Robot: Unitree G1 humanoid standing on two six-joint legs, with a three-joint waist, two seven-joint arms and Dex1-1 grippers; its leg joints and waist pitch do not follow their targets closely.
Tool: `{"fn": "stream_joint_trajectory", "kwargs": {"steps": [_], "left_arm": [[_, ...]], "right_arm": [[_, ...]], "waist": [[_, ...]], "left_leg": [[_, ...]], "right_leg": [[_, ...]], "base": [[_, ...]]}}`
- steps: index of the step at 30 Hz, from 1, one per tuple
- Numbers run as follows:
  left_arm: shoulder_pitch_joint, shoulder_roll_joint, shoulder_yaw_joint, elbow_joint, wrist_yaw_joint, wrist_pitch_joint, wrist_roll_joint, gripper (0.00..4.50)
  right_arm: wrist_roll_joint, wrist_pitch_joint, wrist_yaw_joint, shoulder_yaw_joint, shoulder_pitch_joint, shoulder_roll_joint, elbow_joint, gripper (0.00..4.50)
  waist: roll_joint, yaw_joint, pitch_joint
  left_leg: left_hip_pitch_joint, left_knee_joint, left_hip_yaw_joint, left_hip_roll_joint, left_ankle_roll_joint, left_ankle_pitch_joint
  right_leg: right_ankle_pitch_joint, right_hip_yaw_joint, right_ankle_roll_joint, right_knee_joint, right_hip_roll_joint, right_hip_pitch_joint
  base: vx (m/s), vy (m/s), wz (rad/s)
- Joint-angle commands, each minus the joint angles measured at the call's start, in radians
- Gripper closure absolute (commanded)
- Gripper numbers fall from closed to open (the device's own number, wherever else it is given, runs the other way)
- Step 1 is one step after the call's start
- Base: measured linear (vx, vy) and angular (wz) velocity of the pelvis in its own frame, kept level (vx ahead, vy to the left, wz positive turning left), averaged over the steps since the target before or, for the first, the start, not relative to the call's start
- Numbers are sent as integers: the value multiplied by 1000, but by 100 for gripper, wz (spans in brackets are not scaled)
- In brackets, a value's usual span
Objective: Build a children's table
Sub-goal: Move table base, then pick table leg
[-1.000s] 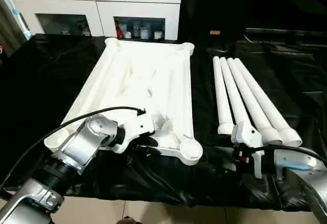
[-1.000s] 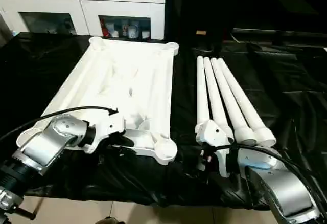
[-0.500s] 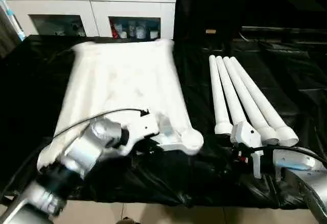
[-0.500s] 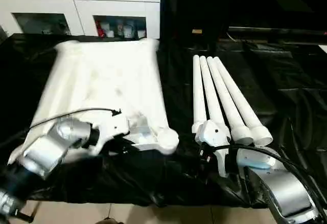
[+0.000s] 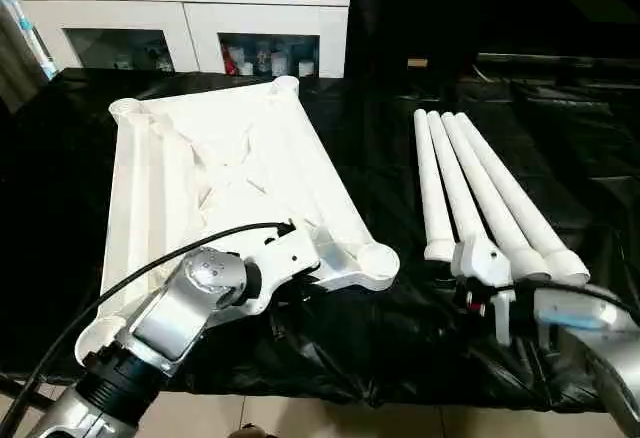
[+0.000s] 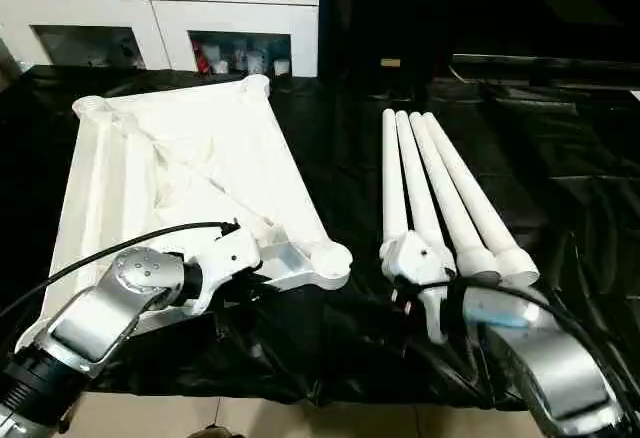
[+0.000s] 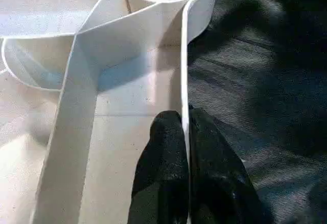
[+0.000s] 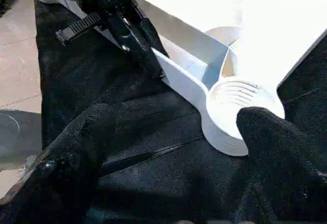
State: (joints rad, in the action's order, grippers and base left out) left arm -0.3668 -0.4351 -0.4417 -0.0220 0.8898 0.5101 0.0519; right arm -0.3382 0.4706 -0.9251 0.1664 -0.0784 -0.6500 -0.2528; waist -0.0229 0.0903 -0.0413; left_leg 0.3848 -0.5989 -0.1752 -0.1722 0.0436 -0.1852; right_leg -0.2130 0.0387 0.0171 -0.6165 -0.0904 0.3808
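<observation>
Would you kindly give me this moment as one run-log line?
left gripper: shut on tabletop rim | right gripper: open, free | legs: four beside tabletop, unfitted

No legible text, label, brand, number or sign is found on any surface in view. The small items behind the cabinet (image 5: 190, 18) glass doors are too small to read.
</observation>
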Motion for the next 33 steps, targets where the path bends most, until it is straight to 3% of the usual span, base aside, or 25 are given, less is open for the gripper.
{"fn": "stream_joint_trajectory", "kwargs": {"steps": [1,7,13,18,23,26,27,29,32,33], "left_arm": [[7,3,24,-4,-10,-14,-27,405],[20,-52,42,37,49,-51,-50,371],[31,-107,79,67,97,-112,-73,330],[16,-95,125,74,70,-141,-101,330],[15,-72,139,113,50,-135,-114,330],[21,-67,131,120,49,-140,-112,330],[21,-67,130,120,50,-139,-113,301],[25,-67,131,145,77,-92,-152,294],[29,-68,134,174,92,-58,-176,274],[28,-67,135,175,85,-63,-168,260]], "right_arm": [[8,3,9,-10,-12,2,8,24],[-14,20,13,-31,-16,4,3,24],[-88,107,76,-90,-81,61,3,12],[-36,152,257,-122,-201,168,123,12],[17,249,546,-182,-375,329,328,12],[43,260,623,-192,-429,361,405,12],[44,262,628,-193,-434,363,412,0],[54,276,674,-211,-467,385,465,0],[81,298,729,-223,-505,404,527,0],[98,306,758,-220,-517,404,546,0]], "waist": [[14,4,52],[14,3,52],[12,1,51],[12,-5,53],[11,-6,58],[14,-8,57],[12,-6,58],[19,-5,58],[15,-6,58],[21,-6,57]], "left_leg": [[-16,77,19,-52,-47,-181],[-16,78,19,-52,-48,-188],[-21,80,18,-52,-38,-193],[-22,79,14,-46,1,-188],[-23,77,12,-43,27,-156],[-21,77,10,-41,36,-138],[-23,76,10,-41,39,-134],[-21,76,8,-41,37,-125],[-22,76,6,-40,44,-120],[-20,76,7,-40,44,-122]], "right_leg": [[-143,-34,-208,73,-54,-32],[-139,-33,-213,73,-52,-31],[-151,-33,-218,71,-51,-26],[-162,-33,-223,66,-49,-22],[-126,-32,-225,59,-46,-21],[-98,-33,-214,56,-42,-24],[-88,-32,-209,55,-43,-24],[-66,-34,-205,52,-43,-26],[-66,-33,-213,52,-42,-24],[-68,-33,-209,52,-42,-27]], "base": [[0,0,0],[0,0,0],[0,0,0],[0,0,0],[0,0,0],[0,0,0],[0,0,0],[0,0,0],[0,0,0],[0,0,0]]}}
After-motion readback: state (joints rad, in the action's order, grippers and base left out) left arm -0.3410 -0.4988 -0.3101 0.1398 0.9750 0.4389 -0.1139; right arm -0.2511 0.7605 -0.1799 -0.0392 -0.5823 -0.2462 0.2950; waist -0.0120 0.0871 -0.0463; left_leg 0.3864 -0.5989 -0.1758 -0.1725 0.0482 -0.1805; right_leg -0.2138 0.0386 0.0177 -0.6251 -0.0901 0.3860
